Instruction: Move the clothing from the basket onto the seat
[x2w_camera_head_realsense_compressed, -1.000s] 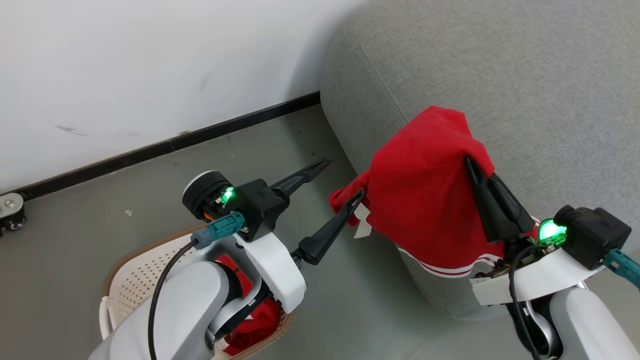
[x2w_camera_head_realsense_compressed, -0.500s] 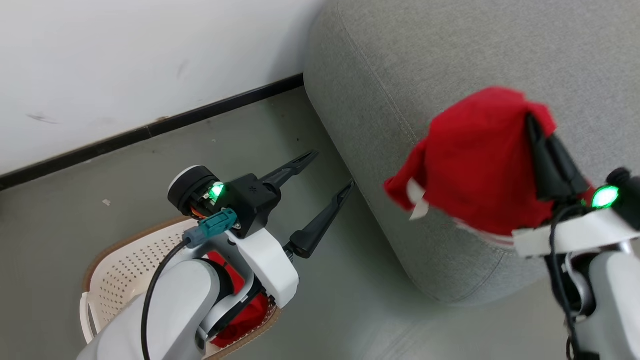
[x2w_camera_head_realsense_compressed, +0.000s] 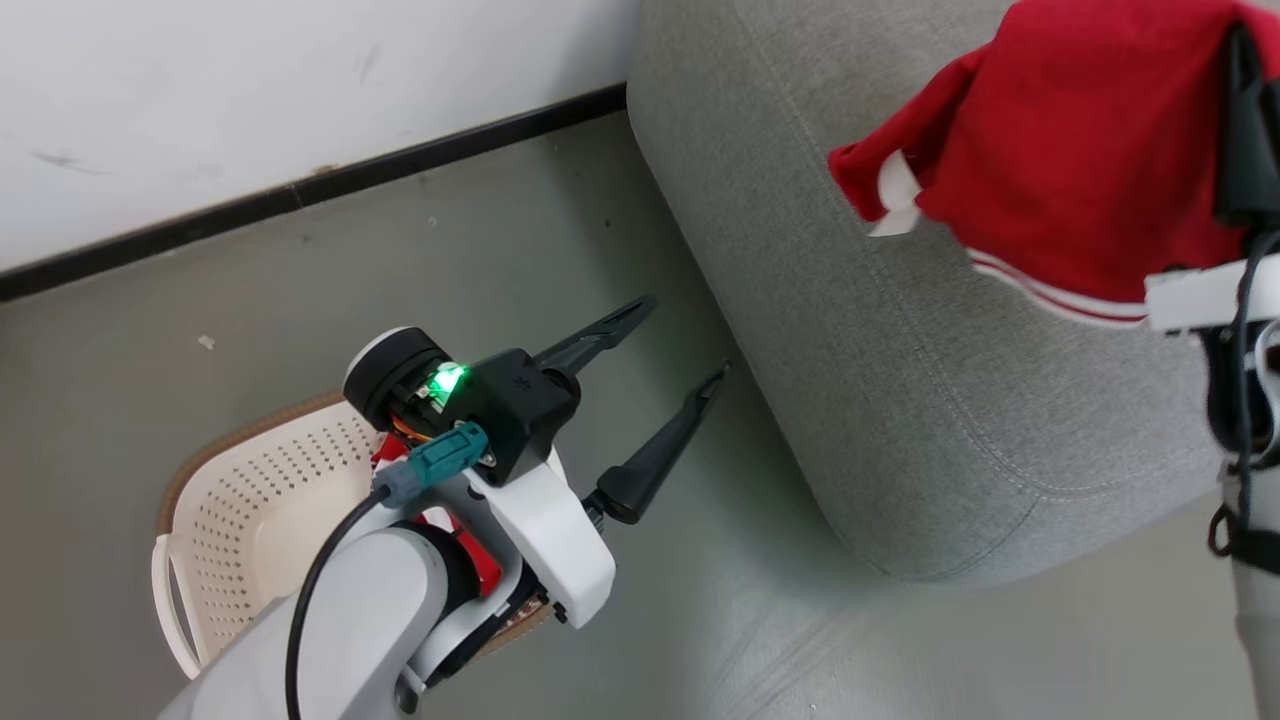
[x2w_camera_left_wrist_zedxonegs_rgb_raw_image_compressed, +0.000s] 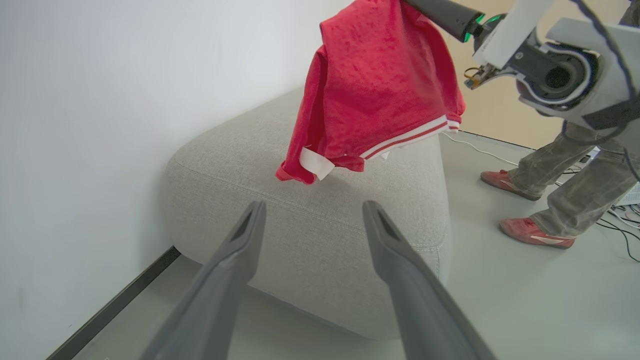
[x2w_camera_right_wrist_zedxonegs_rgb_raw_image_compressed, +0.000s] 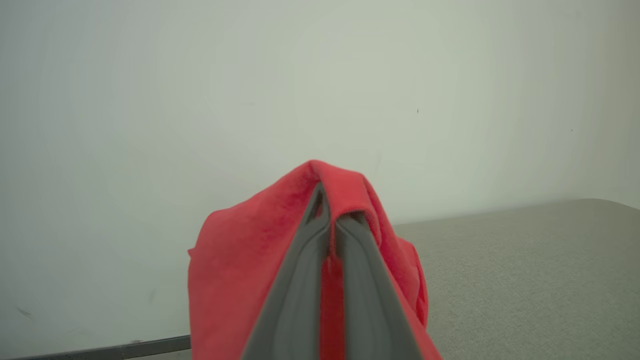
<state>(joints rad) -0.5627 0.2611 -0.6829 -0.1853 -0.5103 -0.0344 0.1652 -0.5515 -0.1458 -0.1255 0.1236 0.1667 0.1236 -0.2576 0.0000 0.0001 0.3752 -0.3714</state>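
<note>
Compared with half a second ago, the bright red soft sports garment with white-striped hem hangs higher and farther in over the large grey woven-fabric seat cushion, no longer at its near edge. It hangs clear of the cushion. The right gripper stays pinched tight on a fold at its top. The left gripper remains spread wide and empty over the floor between cushion and cream perforated plastic basket. A second red garment lies in the basket under the left forearm. No lettering on either garment can be made out.
</note>
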